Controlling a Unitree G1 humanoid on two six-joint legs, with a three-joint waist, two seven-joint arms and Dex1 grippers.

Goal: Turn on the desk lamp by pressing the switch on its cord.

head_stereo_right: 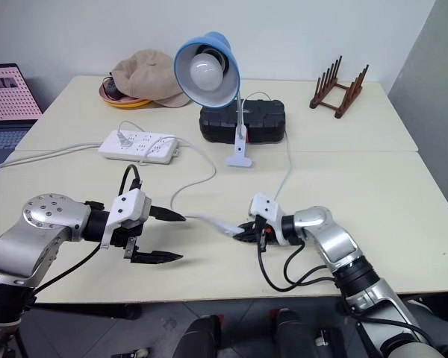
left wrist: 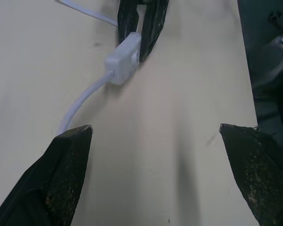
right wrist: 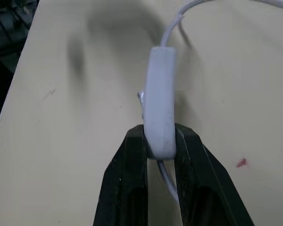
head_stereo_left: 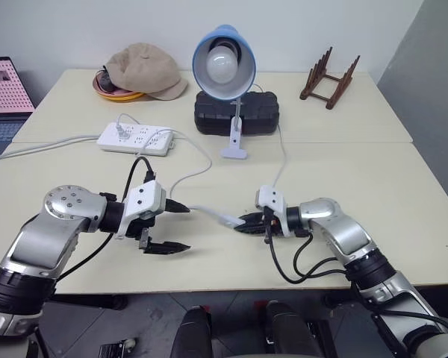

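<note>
R gripper (right wrist: 159, 141) clamped on switch (right wrist: 159, 103) end, centre frame; L gripper (head_stereo_left: 175, 227) wide open, empty. Bulb (head_stereo_left: 222, 66) unlit. Risk: off-rocker pinch, switch could squirt out.

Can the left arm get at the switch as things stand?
Probably yes: bare table lies between the open left gripper and the switch, whose near end juts free of the right gripper clamping its far end.

Left hand (head_stereo_left: 178, 227) hovers with fingers spread wide (tips pointing inward); right hand (head_stereo_left: 243, 222) is clamped.
</note>
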